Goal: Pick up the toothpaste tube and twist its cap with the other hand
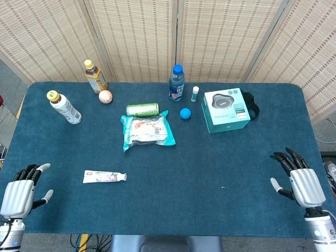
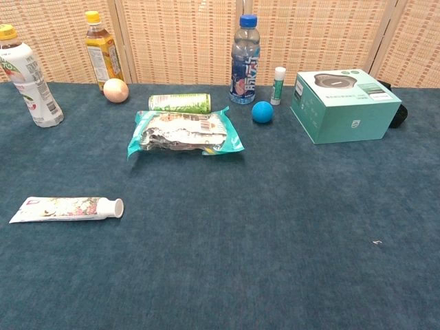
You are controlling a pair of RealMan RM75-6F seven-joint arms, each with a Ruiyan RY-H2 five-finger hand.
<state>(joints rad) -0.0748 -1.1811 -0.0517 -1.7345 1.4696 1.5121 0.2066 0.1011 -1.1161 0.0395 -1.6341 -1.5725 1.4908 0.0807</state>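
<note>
Toothpaste tube [image 1: 104, 177] lying alone, snack packet [image 1: 147, 130] beyond

black item [image 1: 253, 107] mostly hidden behind teal box [image 1: 226, 110], unidentifiable

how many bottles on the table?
3. White bottle with yellow cap at far left; amber bottle with yellow cap behind it beside the egg-like ball; blue-capped bottle at back centre. The small white tube beside it looks like a stick, not counted.

teal box [image 2: 347, 108]: small "PHILIPS" wordmark on its front | all other labels: print too small to read
</note>
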